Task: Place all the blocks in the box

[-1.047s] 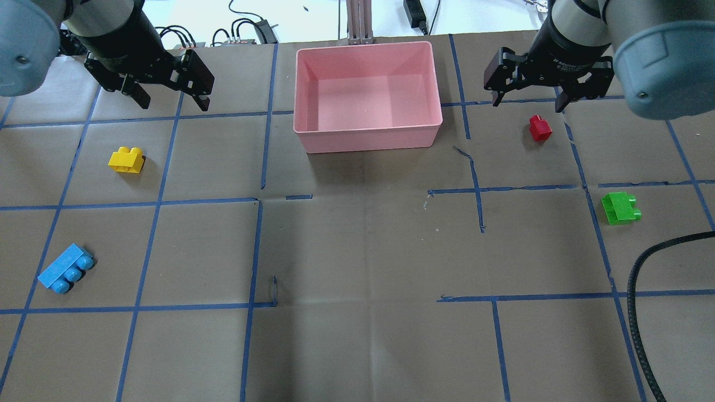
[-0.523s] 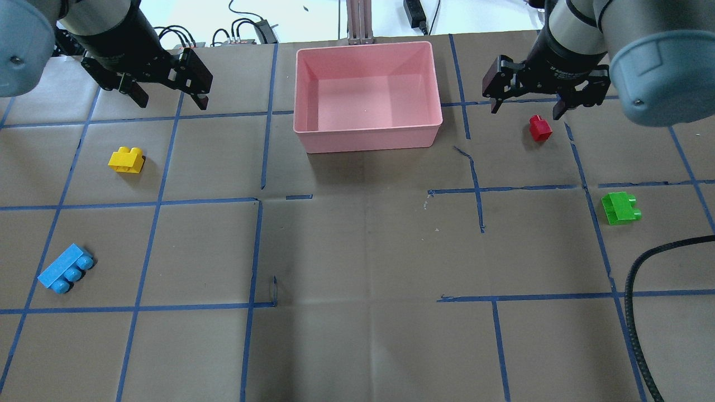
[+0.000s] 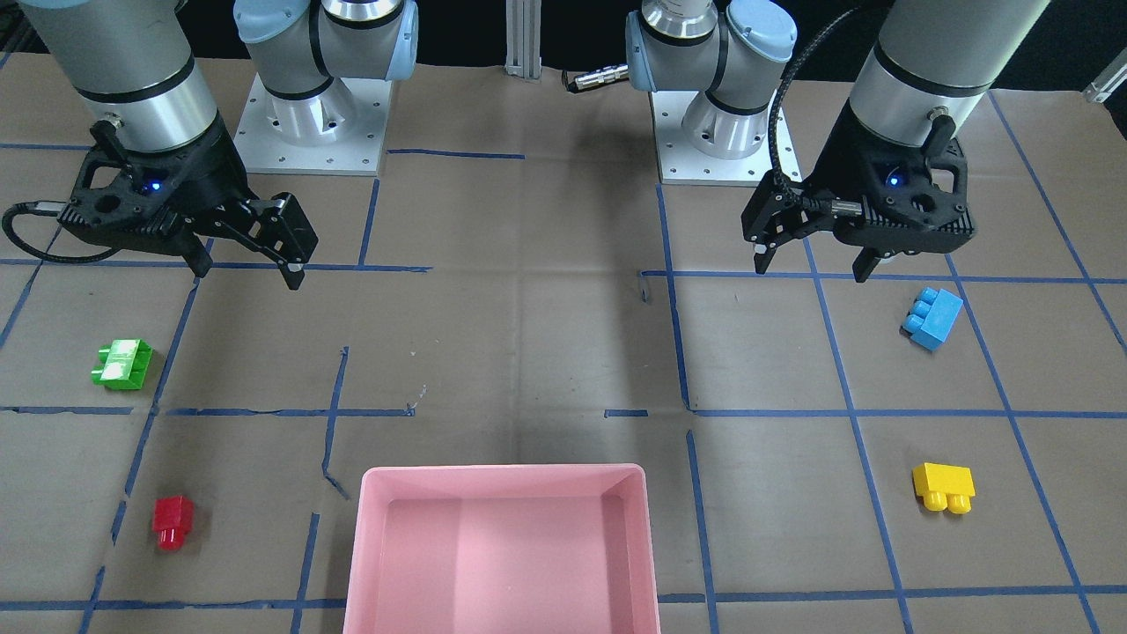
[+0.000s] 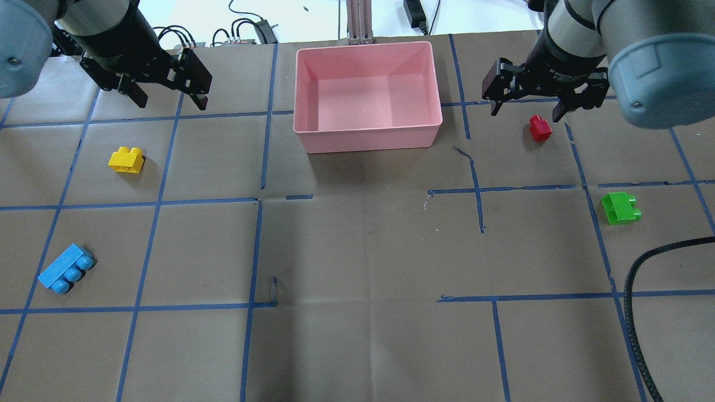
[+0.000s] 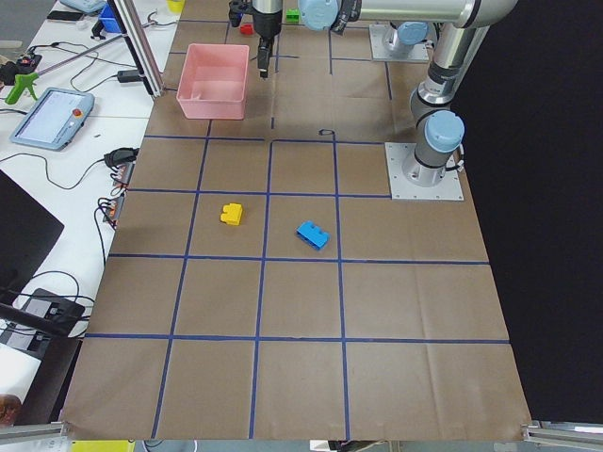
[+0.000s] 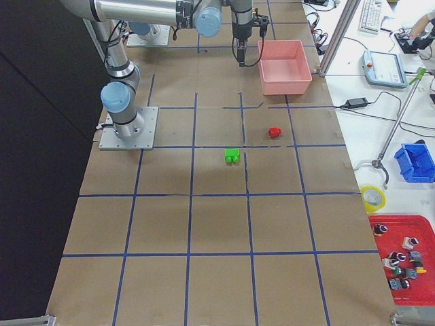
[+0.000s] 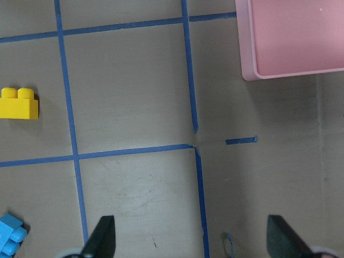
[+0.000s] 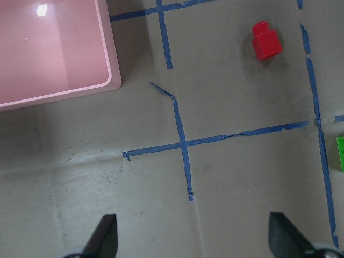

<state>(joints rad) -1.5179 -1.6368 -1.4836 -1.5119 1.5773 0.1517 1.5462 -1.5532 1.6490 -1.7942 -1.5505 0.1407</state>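
The pink box [image 4: 368,139] stands empty at the far middle of the table. The yellow block [image 4: 126,160] and blue block [image 4: 66,268] lie on the left. The red block [image 4: 540,128] and green block [image 4: 620,207] lie on the right. My left gripper [image 4: 172,104] hangs open and empty above the table, nearer to me than the yellow block [image 7: 19,103]. My right gripper [image 4: 526,114] hangs open and empty, above the table, nearer to me than the red block [image 8: 266,41].
A black cable [image 4: 634,290] curves over the table's near right corner. Blue tape lines grid the brown paper. Both arm bases [image 3: 722,132] are bolted at the robot's side. Cables and adapters lie beyond the far edge.
My right gripper has shifted slightly toward the red block. My left gripper has barely moved. No block has moved.
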